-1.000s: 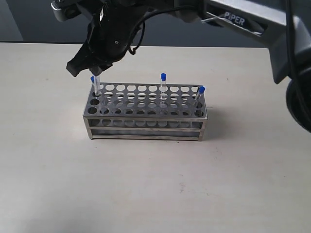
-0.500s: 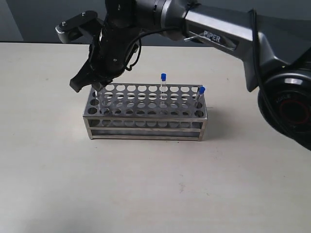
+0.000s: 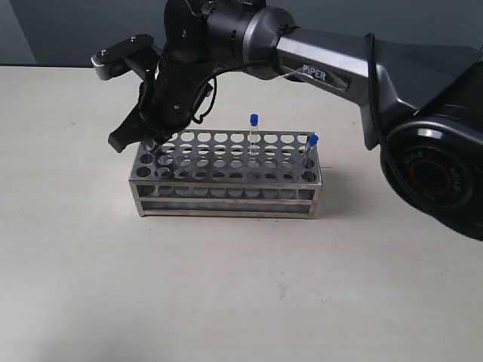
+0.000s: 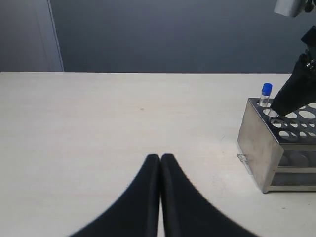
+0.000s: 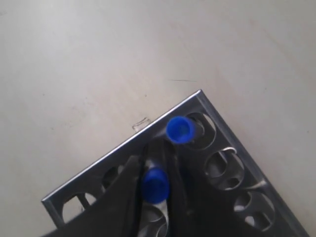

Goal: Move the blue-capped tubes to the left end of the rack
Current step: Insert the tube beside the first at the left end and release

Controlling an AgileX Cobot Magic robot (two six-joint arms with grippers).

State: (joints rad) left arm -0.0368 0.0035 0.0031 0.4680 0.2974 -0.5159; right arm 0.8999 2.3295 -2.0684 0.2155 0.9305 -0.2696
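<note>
The right arm's jaws pinch a blue-capped tube [image 5: 154,185] at the rack's [image 3: 226,175] left end. The left arm's jaws are closed and empty.

The right gripper [image 5: 156,165] is pointing down over the left end of the rack [image 5: 197,102], its dark fingers [image 5: 129,190] pressing on either side of the bright cap of the held blue-capped tube [image 5: 154,186]. The second blue-capped tube [image 5: 180,129] is standing in the far left corner hole, just beside the held one, which is sitting over the next hole nearer along that end. The rack is resting on the pale table [image 5: 98,59], with a small metal tab [image 5: 140,123] sticking out from its left side.
</note>
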